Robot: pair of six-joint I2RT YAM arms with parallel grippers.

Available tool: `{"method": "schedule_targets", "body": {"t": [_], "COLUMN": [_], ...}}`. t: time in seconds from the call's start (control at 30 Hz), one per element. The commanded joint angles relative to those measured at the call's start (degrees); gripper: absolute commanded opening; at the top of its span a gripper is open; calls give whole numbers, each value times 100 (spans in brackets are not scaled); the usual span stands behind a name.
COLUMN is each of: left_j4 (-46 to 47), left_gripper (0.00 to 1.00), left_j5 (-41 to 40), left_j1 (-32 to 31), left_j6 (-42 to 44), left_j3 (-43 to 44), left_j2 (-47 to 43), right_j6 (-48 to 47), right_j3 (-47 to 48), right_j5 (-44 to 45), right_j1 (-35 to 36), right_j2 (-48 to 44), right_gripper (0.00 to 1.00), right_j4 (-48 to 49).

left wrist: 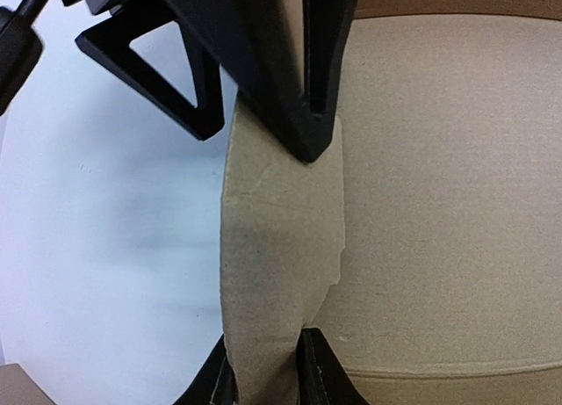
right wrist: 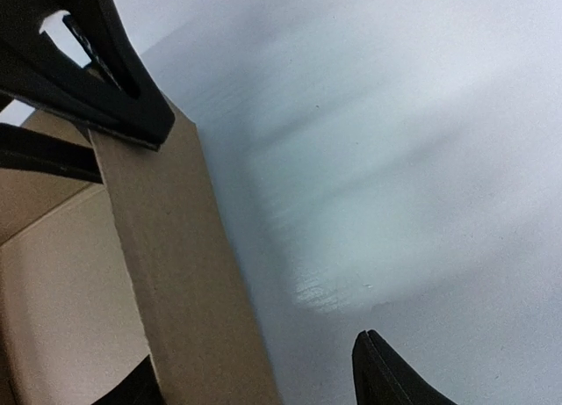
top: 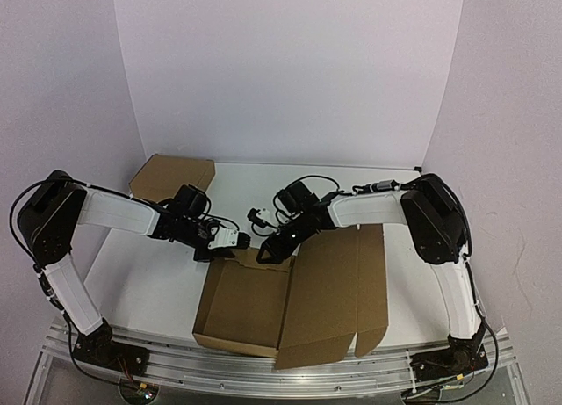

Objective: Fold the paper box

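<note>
Left gripper (left wrist: 268, 379) fills the near edge of its wrist view, jaws opening around an upright flap (left wrist: 281, 264) of the paper box (top: 250, 304), one pad to each side of it. The right gripper (top: 269, 249) is at the same far wall of the paper box, jaws released: one finger sits close beside the cardboard, the other stands well off it over bare worktop (top: 158, 273), and nothing is pinched. The paper box lies on the worktop, half formed. Its shallow tray part is on the left, and its lid panel (top: 338, 291) lies flat out to the right with a flap hanging toward the near edge. Handling, as a judgement: thin cardboard, light, stiff across the panels but ready to hinge at the creases. The flaps are likely springy, so they may pop back when let go, and the tray may slide if pushed from one side only. It is best held by a wall or flap edge close to a crease, gripped across the thickness, not too hard so as not to dent it. Count: two cardboard boxes, this one plus one ready-made box (top: 174, 175) beyond the paper box's far-left corner, well apart from it; two arms, two grippers, both at the paper box's far wall.
</note>
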Motion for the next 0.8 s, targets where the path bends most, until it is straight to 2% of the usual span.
{"method": "schedule_targets", "body": {"t": [0.0,0.1,0.2,0.3,0.4,0.47,0.53,0.6,0.7,0.77], "left_j4": [-538,-536,-410,-565,-1021,-1300,-1434,-1578,-1936,-2219], "left_gripper": [24,26,32,48,67,76,80,78,59,47], "left_j5": [787,767,916,1093,1517,1953,2223,2128,1505,913], "left_j1": [-214,-215,-223,-217,-54,220,464,671,913,989], "left_j6": [-255,-261,-260,-650,-1370,-1954,-2846,-4120,-5644,-6346], "left_j3": [-141,-69,-164,39,447,694,877,1028,1094,1005], "left_j2": [-64,-15,-65,-150,-359,-607,-816,-967,-1094,-1140], "right_j6": [172,179,22,-81,-237,-337,-404,-484,-605,-706], "right_j3": [332,396,494,444,173,41,-89,-170,-227,-289], "right_j5": [-122,-102,-5,198,547,736,905,966,1037,1140], "right_j1": [153,195,274,312,317,313,314,317,320,322], "right_j2": [109,288,433,533,486,431,334,214,104,55], "right_gripper": [63,59,44,28,15,11,8,6,5,5], "right_j4": [296,295,242,130,110,102,100,100,85,70]}}
